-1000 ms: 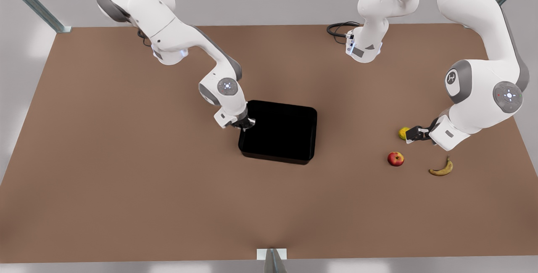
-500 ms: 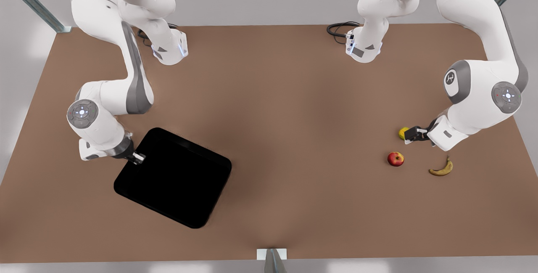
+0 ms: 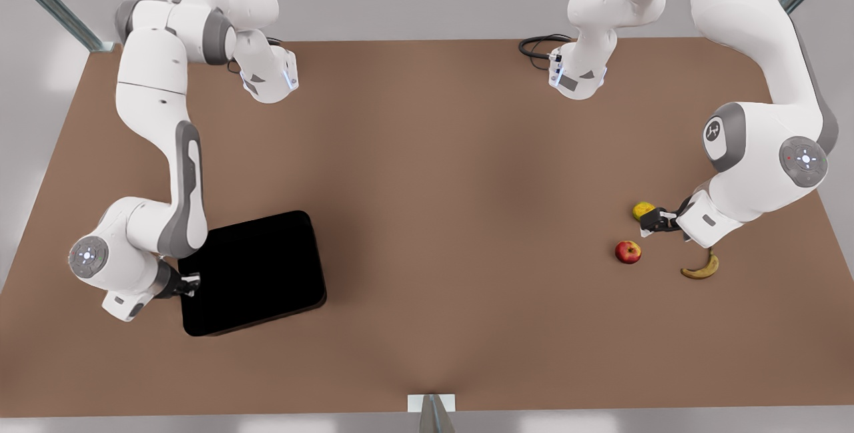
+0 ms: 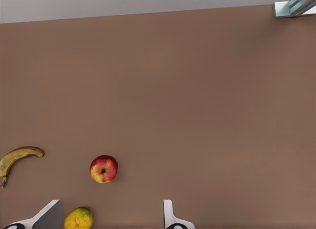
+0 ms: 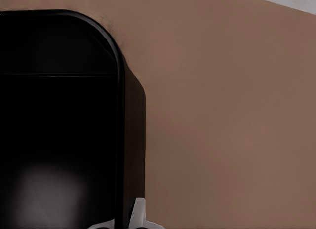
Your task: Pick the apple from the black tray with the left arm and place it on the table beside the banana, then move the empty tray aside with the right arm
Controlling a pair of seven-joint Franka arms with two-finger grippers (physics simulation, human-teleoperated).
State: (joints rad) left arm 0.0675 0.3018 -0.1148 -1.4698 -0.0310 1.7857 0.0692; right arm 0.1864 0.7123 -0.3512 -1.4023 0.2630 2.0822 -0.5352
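The matte, round-cornered black tray [image 3: 253, 273] lies far from the apple [image 3: 628, 252], right pincer [image 3: 191, 284] seemingly clamped on its rim. Left pincer [image 3: 655, 219], apart, hovers beside the apple; the mottled banana [image 3: 700, 267] curves nearby on the brown desk [image 3: 454, 153].

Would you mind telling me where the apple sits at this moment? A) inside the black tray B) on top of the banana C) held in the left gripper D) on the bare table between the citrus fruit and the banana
D: the apple rests on the table, with the citrus fruit and the banana near it, far from the black tray; the open left gripper hovers by the citrus fruit.
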